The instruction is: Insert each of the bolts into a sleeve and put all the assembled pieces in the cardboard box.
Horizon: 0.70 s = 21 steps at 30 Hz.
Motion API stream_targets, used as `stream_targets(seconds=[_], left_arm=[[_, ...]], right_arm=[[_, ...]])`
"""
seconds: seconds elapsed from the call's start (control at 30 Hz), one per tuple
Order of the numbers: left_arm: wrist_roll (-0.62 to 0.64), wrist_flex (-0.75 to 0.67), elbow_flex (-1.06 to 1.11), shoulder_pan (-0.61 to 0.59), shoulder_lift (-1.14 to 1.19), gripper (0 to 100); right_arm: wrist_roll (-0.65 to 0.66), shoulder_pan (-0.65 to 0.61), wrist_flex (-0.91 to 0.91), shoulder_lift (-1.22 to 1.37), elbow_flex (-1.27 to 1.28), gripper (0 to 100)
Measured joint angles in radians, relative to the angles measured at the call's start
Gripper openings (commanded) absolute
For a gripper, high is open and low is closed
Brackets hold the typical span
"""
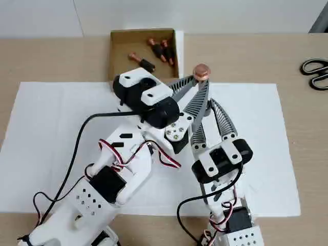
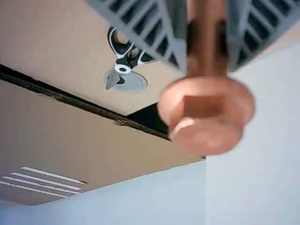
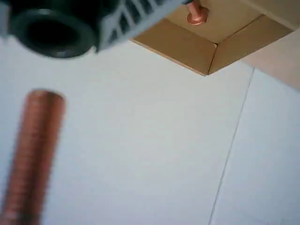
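A copper bolt [image 1: 201,72] hangs head-up over the white paper just right of the cardboard box [image 1: 110,51], with my left gripper [image 1: 200,80] shut on its shaft. In the left wrist view the bolt [image 2: 206,115] points its head at the camera between the grey fingers [image 2: 140,23]. My right gripper [image 1: 206,109] sits just below, shut on a black sleeve [image 3: 51,30]. The bolt's threaded shaft [image 3: 35,150] ends a short gap away from the sleeve's mouth. Three assembled pieces [image 1: 156,48] lie in the box.
White paper [image 1: 61,133] covers the middle of the table. Black-handled scissors [image 1: 315,73] lie at the far right on bare wood, also in the left wrist view as scissors [image 2: 124,56]. The box corner [image 3: 208,51] stands close beyond the sleeve.
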Motion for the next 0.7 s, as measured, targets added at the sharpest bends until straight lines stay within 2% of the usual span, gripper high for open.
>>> stream_targets(seconds=[0.2,0.4,0.7], left_arm=[[0.101,0.025,0.0,0.0,0.002,1],[0.112,0.143,-0.002,0.003,0.002,1],[0.112,0.149,-0.003,0.003,0.002,1]], right_arm=[[0.0,0.0,0.0,0.0,0.0,0.5],[0.0,-0.002,0.002,0.0,0.0,0.5],[0.0,-0.002,0.002,0.0,0.0,0.5]])
